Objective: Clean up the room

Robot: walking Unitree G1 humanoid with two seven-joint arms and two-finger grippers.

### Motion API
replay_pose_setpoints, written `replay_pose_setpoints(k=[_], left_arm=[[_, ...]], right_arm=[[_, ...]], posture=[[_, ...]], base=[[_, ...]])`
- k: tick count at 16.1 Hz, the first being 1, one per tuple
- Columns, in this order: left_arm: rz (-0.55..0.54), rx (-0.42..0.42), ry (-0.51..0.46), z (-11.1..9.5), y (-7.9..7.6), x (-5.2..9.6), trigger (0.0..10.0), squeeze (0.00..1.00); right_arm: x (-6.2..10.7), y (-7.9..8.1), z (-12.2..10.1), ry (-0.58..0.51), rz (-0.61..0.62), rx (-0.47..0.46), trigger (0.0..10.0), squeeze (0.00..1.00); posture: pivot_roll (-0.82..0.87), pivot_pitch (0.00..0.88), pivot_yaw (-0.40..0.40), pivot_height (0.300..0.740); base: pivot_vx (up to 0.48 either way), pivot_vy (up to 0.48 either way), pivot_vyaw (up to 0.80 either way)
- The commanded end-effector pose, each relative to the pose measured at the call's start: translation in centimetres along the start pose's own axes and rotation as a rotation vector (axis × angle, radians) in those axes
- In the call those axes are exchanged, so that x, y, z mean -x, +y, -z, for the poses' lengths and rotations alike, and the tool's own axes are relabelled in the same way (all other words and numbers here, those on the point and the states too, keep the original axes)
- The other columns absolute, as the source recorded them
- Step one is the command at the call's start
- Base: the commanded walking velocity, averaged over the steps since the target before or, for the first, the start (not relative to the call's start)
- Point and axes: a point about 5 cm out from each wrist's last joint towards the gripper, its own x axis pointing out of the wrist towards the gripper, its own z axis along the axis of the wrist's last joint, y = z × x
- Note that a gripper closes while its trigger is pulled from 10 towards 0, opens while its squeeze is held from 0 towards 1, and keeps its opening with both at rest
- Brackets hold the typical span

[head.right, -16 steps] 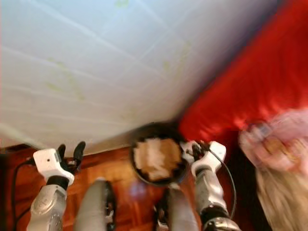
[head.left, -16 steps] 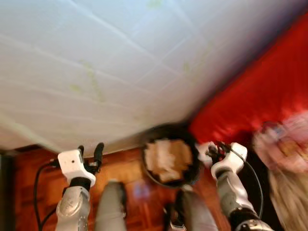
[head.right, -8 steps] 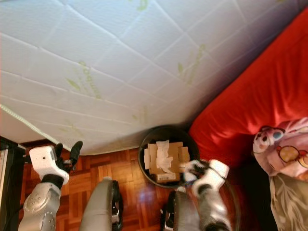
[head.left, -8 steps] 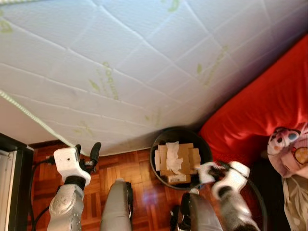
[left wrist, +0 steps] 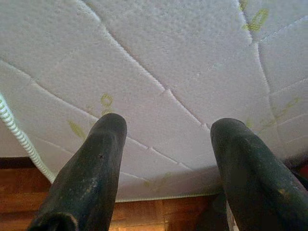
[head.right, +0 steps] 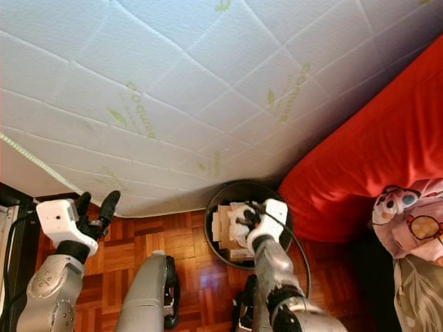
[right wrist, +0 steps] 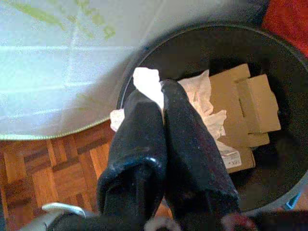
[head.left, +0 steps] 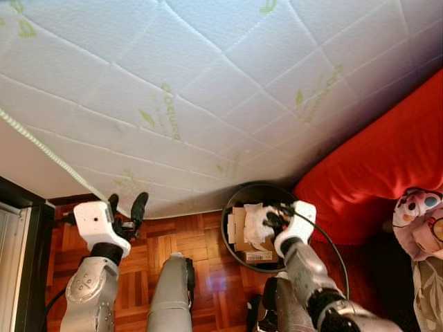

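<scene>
Head view: right gripper (head.left: pixel 271 219) over the black bin (head.left: pixel 235 200), fingers pinched on a white tissue (head.left: pixel 255 223). Release only while centred above the cardboard (head.left: pixel 241 232).
Right wrist view: tissue (right wrist: pixel 149 84) at the fingertips, bin directly beneath.
Left wrist view: left gripper (left wrist: pixel 166 168) spread wide, empty, facing the mattress (left wrist: pixel 192 57).

**Right arm reached forward, left arm held raised**

I saw my silver right arm stretched forward and inward, its white wrist block angled down. The right gripper (right wrist: pixel 159 103), with its two long black fingers (right wrist: pixel 190 139), was pressed together around a scrap of white tissue (right wrist: pixel 148 83), pinched at the fingertips. My silver left arm was bent at the elbow with the white wrist block up, and the left gripper (left wrist: pixel 166 159) pointed forward, its two black fingers spread well apart and holding nothing.
</scene>
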Motion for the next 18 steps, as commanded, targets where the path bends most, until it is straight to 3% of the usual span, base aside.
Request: replay_pose_setpoints(k=[1, 4, 5, 7, 18], left_arm=[[-0.011, 0.011, 0.037, 0.5, 0.0, 0.9, 10.0, 0.00], [-0.016, 0.017, 0.062, 0.9, -0.1, 1.8, 10.0, 0.00], [-0.018, 0.020, 0.067, 0.9, -0.1, 1.9, 10.0, 0.00], [-0.016, 0.021, 0.070, 0.9, -0.2, 1.7, 10.0, 0.00], [-0.032, 0.027, 0.087, 1.2, -0.1, 2.0, 10.0, 0.00]], right_arm=[[0.5, -0.3, 1.7, 0.065, 0.013, 0.007, 10.0, 0.00], [0.3, 0.0, 1.4, 0.067, 0.016, 0.036, 10.0, 0.00], [0.2, -0.2, 1.2, 0.063, 0.026, 0.036, 10.0, 0.10], [0.2, -0.2, 1.0, 0.062, 0.022, 0.042, 10.0, 0.99], [0.3, -0.1, 1.4, 0.094, 0.006, 0.082, 10.0, 1.00]], posture=[[0.27, 0.383, -0.033, 0.642], [0.27, 0.390, -0.035, 0.642], [0.26, 0.388, -0.036, 0.642], [0.26, 0.390, -0.038, 0.642], [0.26, 0.390, -0.048, 0.642]], base=[[0.000, 0.000, 0.00], [0.000, 0.000, 0.00], [0.000, 0.000, 0.00], [0.000, 0.000, 0.00], [0.000, 0.000, 0.00]])
